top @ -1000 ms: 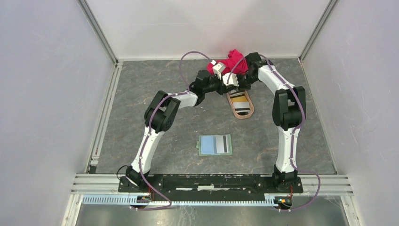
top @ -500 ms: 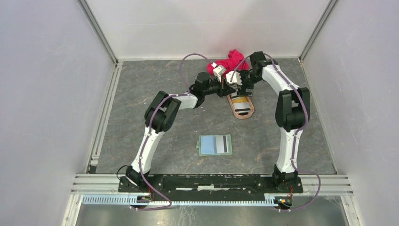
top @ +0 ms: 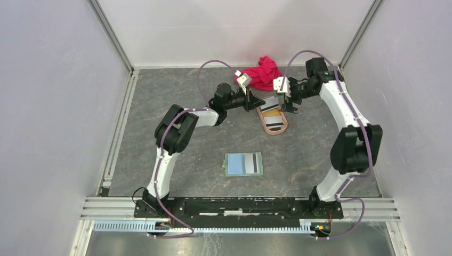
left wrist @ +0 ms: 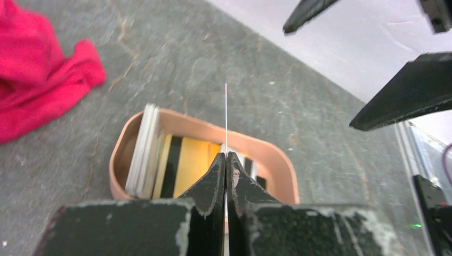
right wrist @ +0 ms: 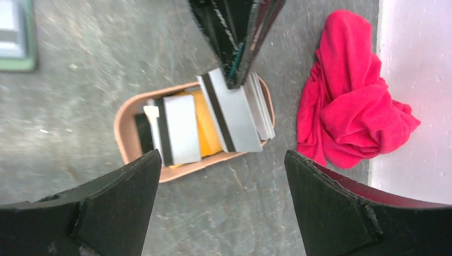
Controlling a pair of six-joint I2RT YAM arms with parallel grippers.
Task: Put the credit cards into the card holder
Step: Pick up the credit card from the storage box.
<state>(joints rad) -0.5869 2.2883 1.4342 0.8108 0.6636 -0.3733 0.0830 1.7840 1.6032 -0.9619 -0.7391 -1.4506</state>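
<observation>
My left gripper (left wrist: 226, 154) is shut on a grey credit card with a black stripe (right wrist: 234, 114). The card hangs over the pinkish-tan tray (right wrist: 123, 133) and shows edge-on in the left wrist view. More credit cards lie in the tray: an orange-yellow one (right wrist: 205, 128), a grey one (right wrist: 181, 128) and a white stack (left wrist: 144, 149). My right gripper (right wrist: 222, 160) stands wide open and empty, just right of the tray (top: 273, 128). The sage-green card holder (top: 243, 164) lies open near the table's middle, well in front of both grippers.
A crumpled red cloth (top: 262, 72) lies against the back wall behind the tray. White walls with metal rails close in the grey table (top: 176, 96) on three sides. The arm bases sit on the near rail.
The two grippers were together over the tray. The right gripper has opened and swung back to the right, leaving the grey card in the left gripper, which has stayed shut.
</observation>
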